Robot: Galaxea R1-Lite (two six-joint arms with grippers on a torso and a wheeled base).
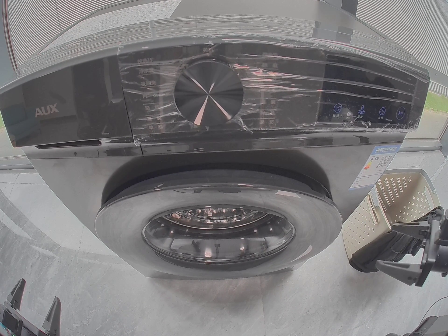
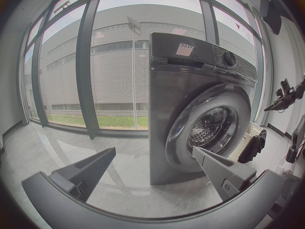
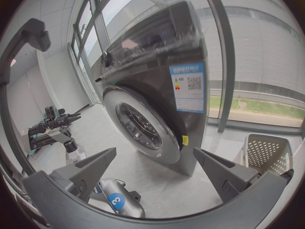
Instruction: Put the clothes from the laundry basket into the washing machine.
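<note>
In the head view, the washing machine (image 1: 210,131) stands straight ahead at 12 o'clock, its round door (image 1: 218,232) shut. The laundry basket (image 1: 401,194) stands on the floor at about 4 o'clock from the door, close against the machine's right side. Dark clothes (image 1: 382,250) hang over the basket's near rim. The right gripper (image 1: 394,249) hovers at 4 o'clock just beside the clothes, its fingers spread wide and holding nothing. The left gripper (image 1: 35,301) sits low at 8 o'clock, well apart from the machine, also spread and empty.

In the left wrist view, the left gripper's (image 2: 153,148) two fingers stand far apart with bare floor between them. The machine faces it with the door closed, and the basket with the draped clothes (image 2: 254,145) stands beyond.

In the right wrist view, the right gripper (image 3: 154,149) gapes wide with nothing in it, the machine's right front corner ahead and the basket (image 3: 270,150) near.
</note>
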